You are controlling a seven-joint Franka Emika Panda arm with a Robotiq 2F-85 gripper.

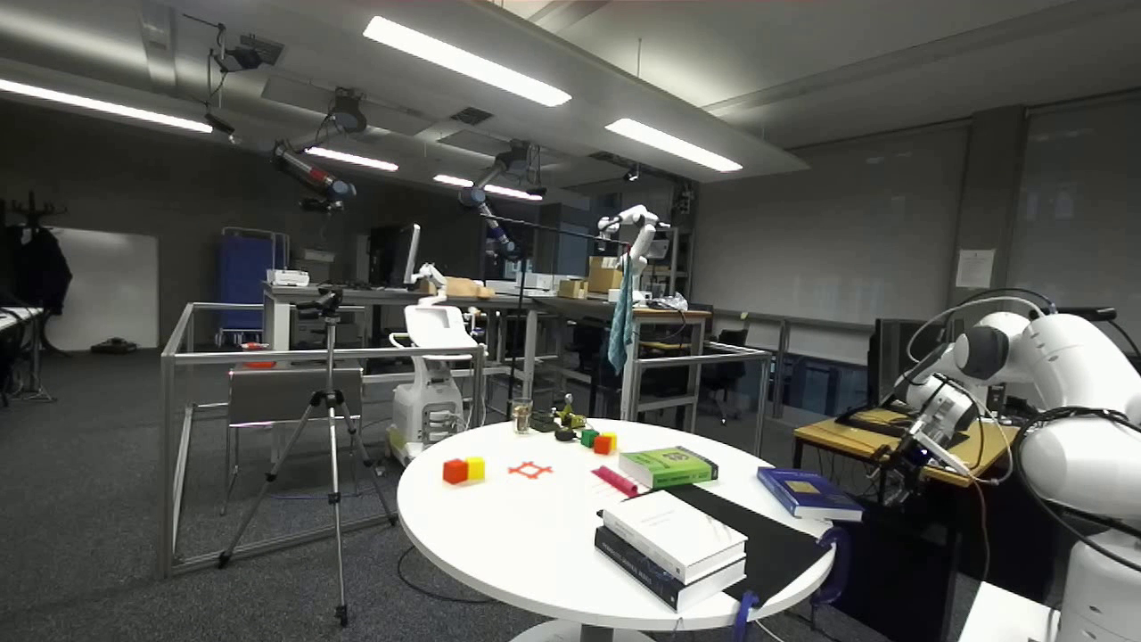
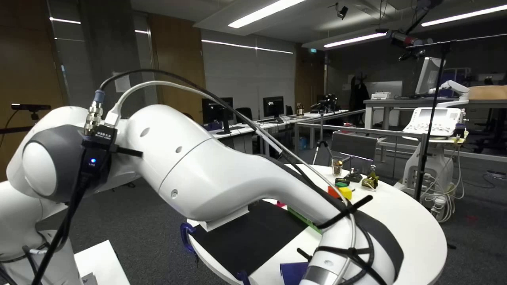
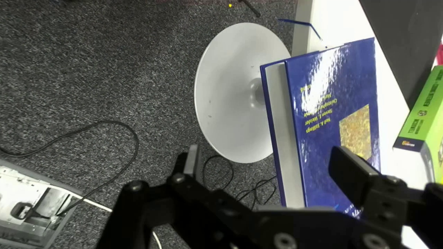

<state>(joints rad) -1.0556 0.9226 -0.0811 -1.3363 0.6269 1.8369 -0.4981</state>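
Wrist view: gripper [image 3: 266,160] w/ jaws spread wide nr blue bk [image 3: 322,138], which overhangs edge of round white worktop [image 1: 508,535].
Grey carpet [image 1: 98,517], strip lights [image 1: 673,144] overhead; black mat [image 1: 775,535] by worktop edge w/ blue clamps [image 1: 745,613]. White bk [image 1: 673,528] atop dark bk [image 1: 637,566] nr same edge in an exterior view, out of wrist view. Only wrist view gives legible names: "Neil A. Stillings", "Steven E. Weisler"; green bk [image 3: 422,110] spine: "McDowell". "USB 3.0" on black cable box [image 2: 97,150] in an exterior view.

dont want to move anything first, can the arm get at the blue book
Probably yes: the gripper stands open near the blue book, whose edge juts past the tabletop, and nothing visible lies on its cover.
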